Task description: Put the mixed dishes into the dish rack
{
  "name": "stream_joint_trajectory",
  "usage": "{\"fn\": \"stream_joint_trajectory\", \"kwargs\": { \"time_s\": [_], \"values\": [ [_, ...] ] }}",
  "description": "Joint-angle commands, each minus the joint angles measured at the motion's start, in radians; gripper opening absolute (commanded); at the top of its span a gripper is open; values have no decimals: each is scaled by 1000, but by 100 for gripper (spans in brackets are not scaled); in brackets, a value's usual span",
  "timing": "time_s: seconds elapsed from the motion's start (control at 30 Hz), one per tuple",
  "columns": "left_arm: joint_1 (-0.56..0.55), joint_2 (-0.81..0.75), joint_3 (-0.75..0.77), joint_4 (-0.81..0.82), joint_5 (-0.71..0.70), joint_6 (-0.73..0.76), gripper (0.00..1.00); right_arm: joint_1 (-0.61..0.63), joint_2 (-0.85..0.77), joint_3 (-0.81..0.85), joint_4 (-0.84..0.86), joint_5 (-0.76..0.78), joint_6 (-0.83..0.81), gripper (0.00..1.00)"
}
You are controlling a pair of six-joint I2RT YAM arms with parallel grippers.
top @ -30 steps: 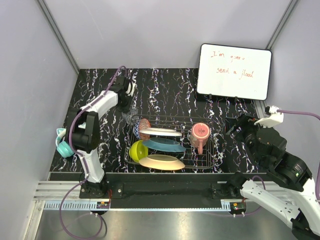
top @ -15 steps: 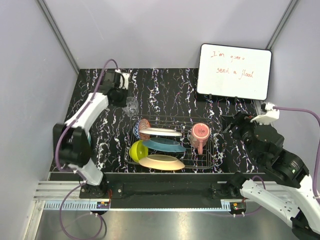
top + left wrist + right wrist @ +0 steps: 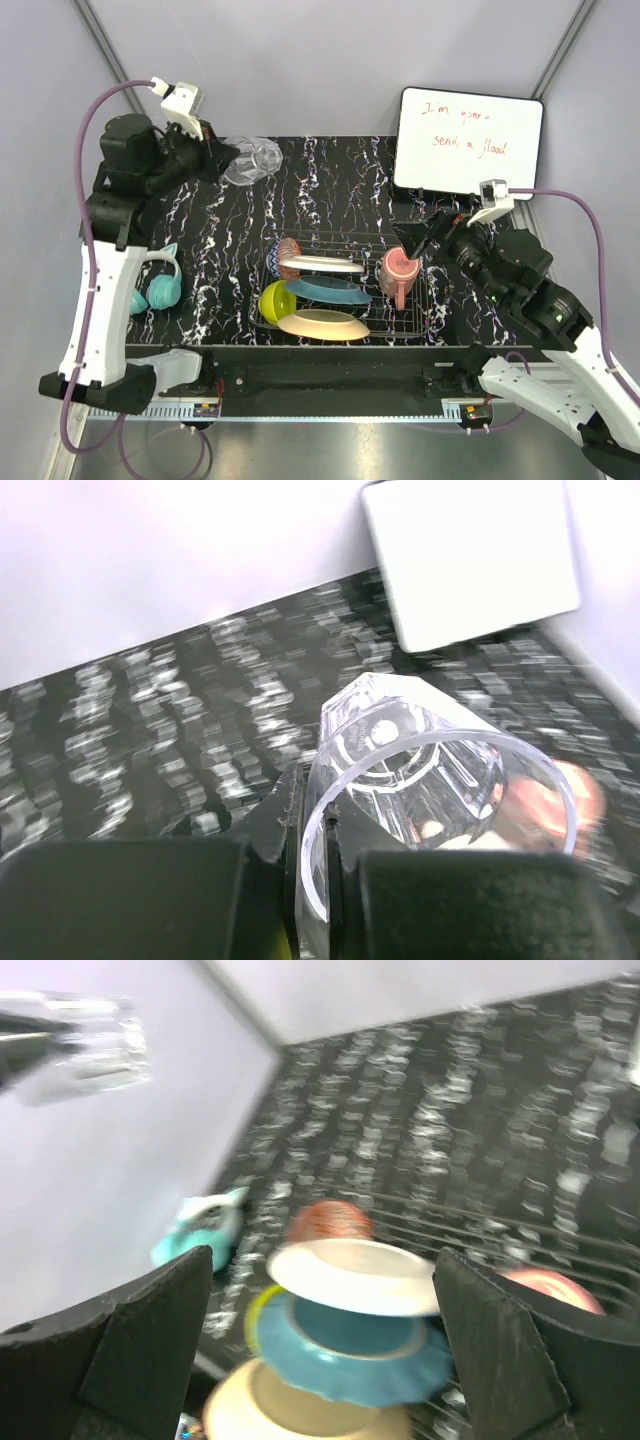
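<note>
My left gripper (image 3: 224, 160) is shut on the rim of the clear glass (image 3: 252, 160) and holds it high above the table's far left; one finger is inside the rim and one outside in the left wrist view (image 3: 318, 850), where the glass (image 3: 430, 770) fills the lower middle of the frame. The silver dish rack (image 3: 432, 300) holds the white plate (image 3: 320, 265), teal plate (image 3: 328, 289), cream plate (image 3: 322, 324), red-patterned bowl (image 3: 287, 255), yellow-green bowl (image 3: 275, 300) and reddish-brown cup (image 3: 398, 270). My right gripper (image 3: 415, 240) is open and empty above the rack's right end, facing the plates (image 3: 350, 1275).
A white board with red writing (image 3: 470, 142) leans at the back right. Teal headphones (image 3: 155, 290) lie left of the rack by the left arm. Grey walls close in the table on three sides.
My left arm has lifted the glass off the table, up and back. My right arm has swung left from the table's right side to above the rack.
</note>
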Motion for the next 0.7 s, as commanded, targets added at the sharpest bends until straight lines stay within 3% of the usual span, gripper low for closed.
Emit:
{"fn": "stream_joint_trajectory", "kwargs": {
  "time_s": [0.0, 0.1, 0.13, 0.17, 0.3, 0.47, 0.67],
  "values": [
    [6, -14, -11, 102, 355, -150, 0, 8, -5, -31, 266, -239, 27, 100],
    [6, -33, -144, 321, 595, -375, 0, 8, 1, -98, 473, -336, 99, 100],
    [8, -41, -195, 425, 683, -549, 0, 8, 24, -112, 572, -358, 141, 100],
    [6, -45, -271, 607, 715, -633, 0, 7, 39, -130, 605, -399, 162, 100],
    [-6, -13, -298, 772, 787, -851, 0, 7, 94, -204, 853, -471, 325, 100],
    [-23, -2, -321, 973, 815, -1002, 0, 7, 149, -293, 1025, -504, 444, 100],
    [-54, -13, -372, 1001, 807, -1016, 0, 4, 217, -298, 1176, -536, 505, 100]
  ]
}}
